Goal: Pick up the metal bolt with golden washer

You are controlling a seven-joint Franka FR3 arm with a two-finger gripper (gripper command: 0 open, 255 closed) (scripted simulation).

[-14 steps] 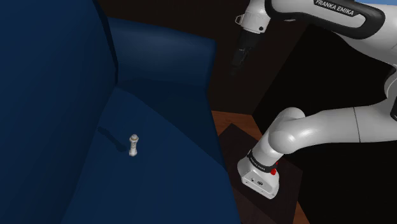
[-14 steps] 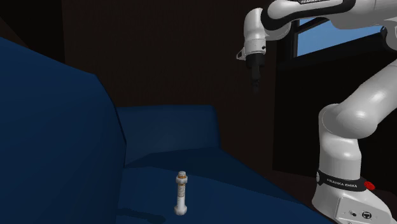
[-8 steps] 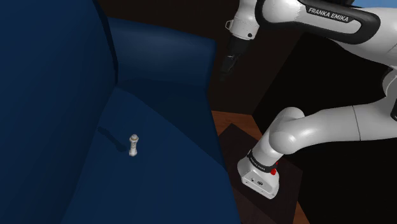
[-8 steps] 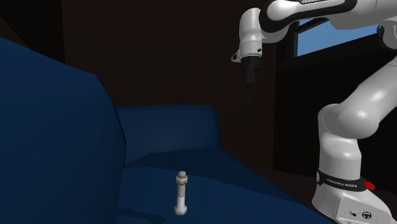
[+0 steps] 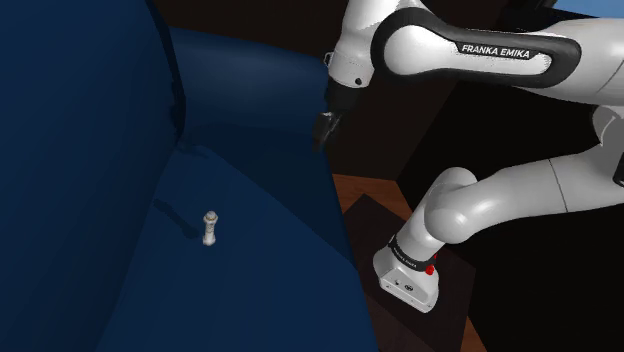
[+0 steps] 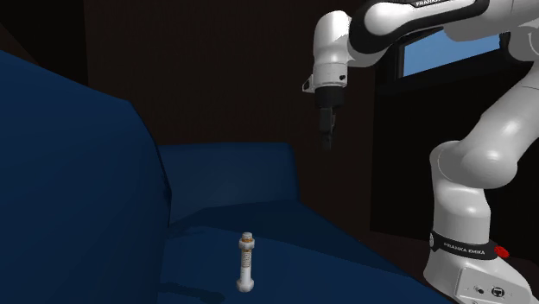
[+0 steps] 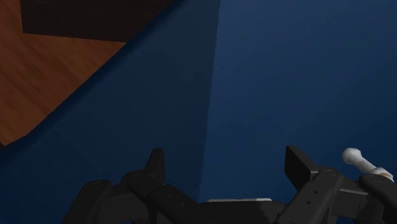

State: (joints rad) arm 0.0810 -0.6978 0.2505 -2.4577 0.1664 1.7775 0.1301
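Since the earlier frames the gripper (image 5: 322,128) has swung toward the sofa (image 5: 90,120), its fingers apart and empty. It is approaching the bolt (image 5: 210,228), which stands upright on the seat, about 8 o'clock from the gripper in the shoulder view. Next it should descend there.

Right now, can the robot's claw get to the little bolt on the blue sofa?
Probably yes. The open claw hangs high near the edge of the sofa, and the bolt stands alone on its cushion with nothing between them.

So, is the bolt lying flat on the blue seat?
No, the bolt stands upright on the blue sofa seat.
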